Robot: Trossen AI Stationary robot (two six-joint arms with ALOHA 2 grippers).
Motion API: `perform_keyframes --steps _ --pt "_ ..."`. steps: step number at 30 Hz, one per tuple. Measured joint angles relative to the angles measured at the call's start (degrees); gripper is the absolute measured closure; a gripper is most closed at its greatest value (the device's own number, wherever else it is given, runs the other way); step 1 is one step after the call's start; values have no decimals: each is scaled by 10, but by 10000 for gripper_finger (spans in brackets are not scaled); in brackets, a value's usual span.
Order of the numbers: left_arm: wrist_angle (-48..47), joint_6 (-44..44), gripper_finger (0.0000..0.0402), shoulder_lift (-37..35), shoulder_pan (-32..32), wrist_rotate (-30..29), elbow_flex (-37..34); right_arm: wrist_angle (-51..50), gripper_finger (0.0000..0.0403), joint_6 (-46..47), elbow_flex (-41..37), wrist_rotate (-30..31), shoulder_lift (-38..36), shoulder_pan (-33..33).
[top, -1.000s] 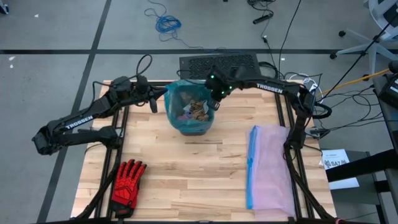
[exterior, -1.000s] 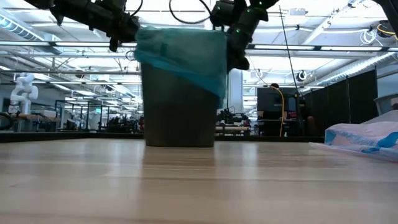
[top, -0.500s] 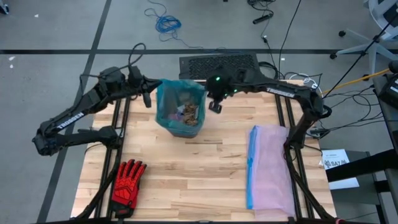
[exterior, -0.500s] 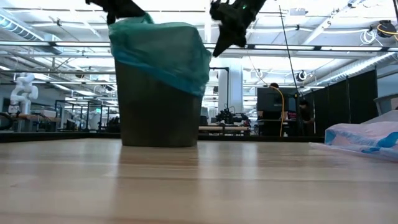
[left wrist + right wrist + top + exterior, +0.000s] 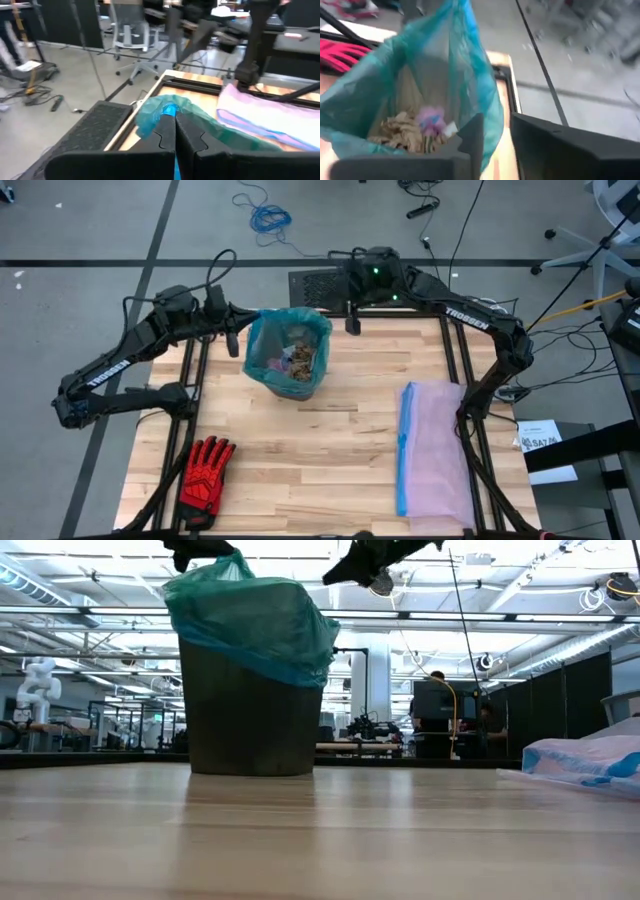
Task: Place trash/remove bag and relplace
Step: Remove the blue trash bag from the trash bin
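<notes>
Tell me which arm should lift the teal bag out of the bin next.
Left. The left claw is shut on the thin translucent teal-green plastic bag at its rim, pulling it up into a peak. The right claw hangs open beside the bin, gripping nothing.

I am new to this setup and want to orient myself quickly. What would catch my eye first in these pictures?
First, the teal-green bag lining a dark bin at the table's far middle, with trash inside. The left end effector pinches the bag's rim, pulling it into a peak, while the right end effector hangs open near the bin's other side. Nearer the front lie a red glove on the left and a lilac bag on the right.
</notes>
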Motion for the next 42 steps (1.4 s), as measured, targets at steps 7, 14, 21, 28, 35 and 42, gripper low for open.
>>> perform_keyframes --steps 7,14,21,28,35,42 --pt "-2 0 402 3 -13 23 0 95 263 27 0 -130 51 -78" --pt "-1 0 402 3 -23 23 0 89 262 132 0 -192 116 -119" --pt "0 0 402 12 -23 21 0 96 286 173 0 -267 143 -93" --pt "3 -1 402 22 -23 21 0 105 320 159 0 -263 145 -58" --pt "2 -1 402 24 -23 19 0 90 396 111 0 -161 145 -24" --pt "2 0 402 24 -23 -3 0 89 403 89 0 -71 145 67"
